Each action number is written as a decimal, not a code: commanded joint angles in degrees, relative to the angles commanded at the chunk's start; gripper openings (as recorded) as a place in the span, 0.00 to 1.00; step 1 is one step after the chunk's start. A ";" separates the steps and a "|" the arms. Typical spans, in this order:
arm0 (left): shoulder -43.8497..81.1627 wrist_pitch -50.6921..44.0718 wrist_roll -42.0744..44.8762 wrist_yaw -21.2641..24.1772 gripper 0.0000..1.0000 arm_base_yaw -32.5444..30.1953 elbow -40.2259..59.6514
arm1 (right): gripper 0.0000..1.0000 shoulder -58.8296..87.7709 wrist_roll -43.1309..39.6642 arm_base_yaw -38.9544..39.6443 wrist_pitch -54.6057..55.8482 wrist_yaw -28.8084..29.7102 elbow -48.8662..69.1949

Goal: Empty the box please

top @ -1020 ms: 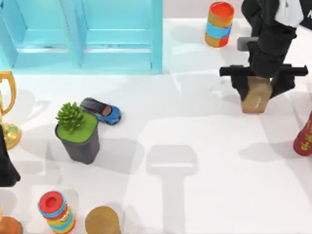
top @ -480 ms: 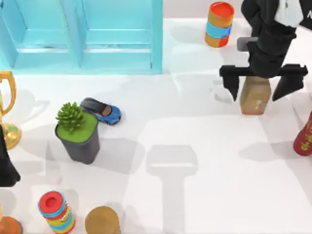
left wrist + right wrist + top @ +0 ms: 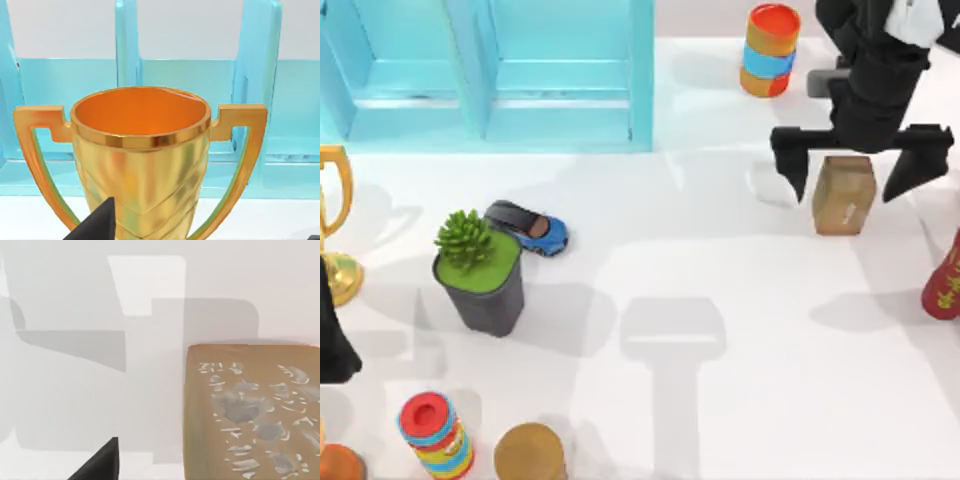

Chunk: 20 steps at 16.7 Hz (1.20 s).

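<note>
A: The pale blue, translucent plastic box [image 3: 490, 75], split by upright dividers, stands along the far edge of the table on its left half; its compartments look bare from above.

B: And the right arm's black two-finger gripper [image 3: 858, 165]?

A: It hangs over the right side of the table with its fingers [image 3: 790, 165] spread wide apart, one on each side of a tan, speckled rectangular block [image 3: 843, 195]. The block stands on the white table [image 3: 720, 300], touching neither finger. In the right wrist view the same block [image 3: 252, 410] lies on the table beside a dark fingertip [image 3: 100, 462].

B: The left arm?

A: Parked at the table's left edge; I cannot tell how its gripper stands. Its wrist view looks straight at a shiny gold trophy cup [image 3: 140, 160] with two angular handles, with the blue box [image 3: 250, 100] behind it.

B: What else is on the table?

A: A small blue toy car [image 3: 528, 227] just beside a dark grey pot holding a green succulent [image 3: 478, 265], a striped cylinder with a red top [image 3: 769, 50] at the far edge, another [image 3: 435, 435] at the near edge, a brown round-topped cylinder [image 3: 530, 452], and a dark red bottle [image 3: 945, 280] at the right edge.
</note>
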 joint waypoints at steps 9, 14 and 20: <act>0.00 0.00 0.00 0.00 1.00 0.00 0.00 | 1.00 -0.07 -0.06 -0.13 -15.99 -0.02 15.96; 0.00 0.00 0.00 0.00 1.00 0.00 0.00 | 1.00 -0.58 -0.92 -0.90 -15.77 -0.04 15.20; 0.00 0.00 0.00 0.00 1.00 0.00 0.00 | 1.00 -9.59 -16.33 -16.36 -14.06 -0.31 4.29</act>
